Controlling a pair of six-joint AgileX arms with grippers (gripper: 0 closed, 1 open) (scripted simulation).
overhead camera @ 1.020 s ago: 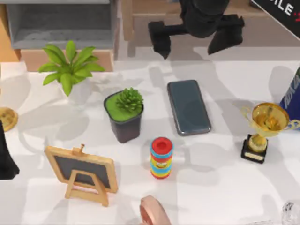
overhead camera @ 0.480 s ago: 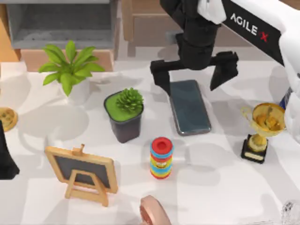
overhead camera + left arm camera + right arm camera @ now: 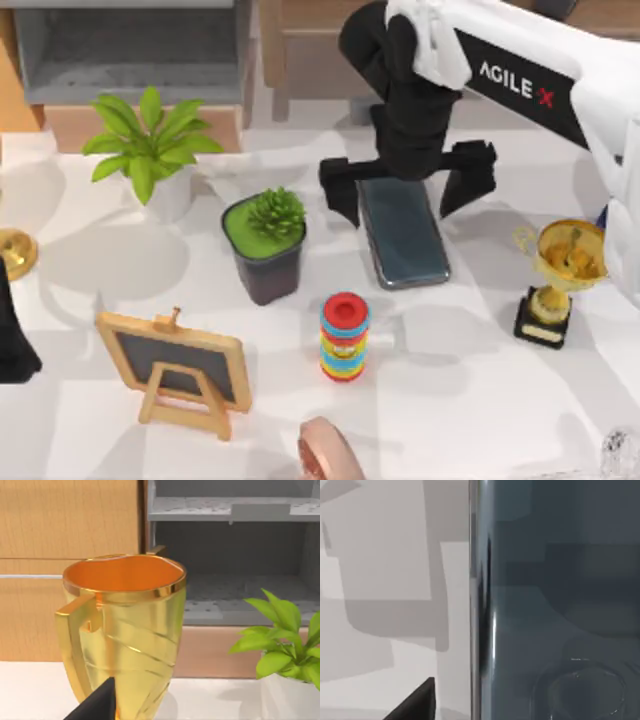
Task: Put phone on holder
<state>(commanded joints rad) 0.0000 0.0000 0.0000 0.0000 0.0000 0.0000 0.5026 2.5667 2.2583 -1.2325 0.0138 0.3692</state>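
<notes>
Pink holder [image 3: 325,452]: at the table's near edge, partly cut off.
Stacked ring toy [image 3: 344,337], chalkboard easel [image 3: 177,368]: near rows.
Black plant pot [image 3: 266,247], gold trophy [image 3: 560,275]: mid-table.
Phone [image 3: 403,230]: flat on the table, screen up, long axis near-to-far, between pot and trophy.
Right gripper [image 3: 408,190]: jaws spread wide, straddling the phone's far end across its short width, holding nothing; phone lies directly beneath. Nearer arm by judgement.
Left gripper [image 3: 12,340]: parked at the left edge beside a gold cup [image 3: 122,630]; finger state undetermined.
</notes>
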